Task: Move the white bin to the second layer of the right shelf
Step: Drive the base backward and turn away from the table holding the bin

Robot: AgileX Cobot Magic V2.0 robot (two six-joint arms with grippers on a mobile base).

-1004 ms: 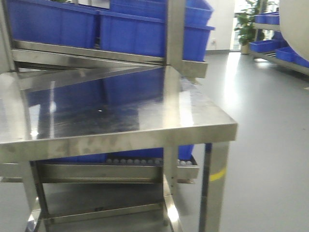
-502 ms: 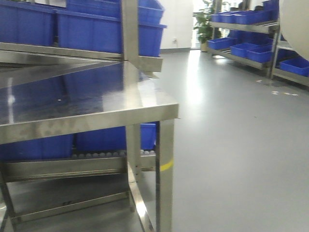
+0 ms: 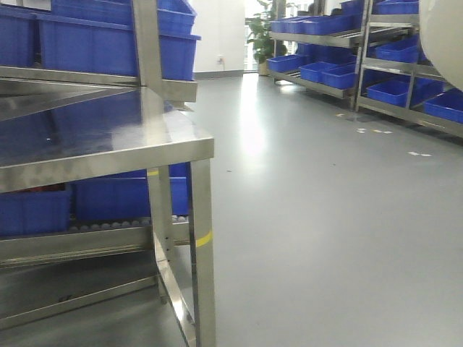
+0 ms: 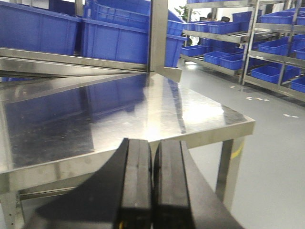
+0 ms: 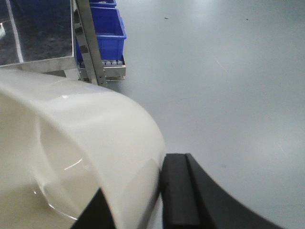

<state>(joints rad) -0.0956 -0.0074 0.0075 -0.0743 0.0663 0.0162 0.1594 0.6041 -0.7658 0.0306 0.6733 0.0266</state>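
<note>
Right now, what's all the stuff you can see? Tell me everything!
white bin: one, cream-white, held in the right end effector.
steel table: one, shiny silver, on the left of the front view.
blue crates: many, blue, behind the table, under it and on the far racks.
roller shelf: one, silver with small white rollers, under the table.
far racks: at least two, silver, across the floor on the right.
potted plant: one, green, far back.
yellow tape: two marks, yellow, on the table legs.
floor: one, grey, open area on the right.
left end effector: one, black, shut on nothing, by the table's near edge.
right end effector: one, black, clamped on the bin's wall.
</note>
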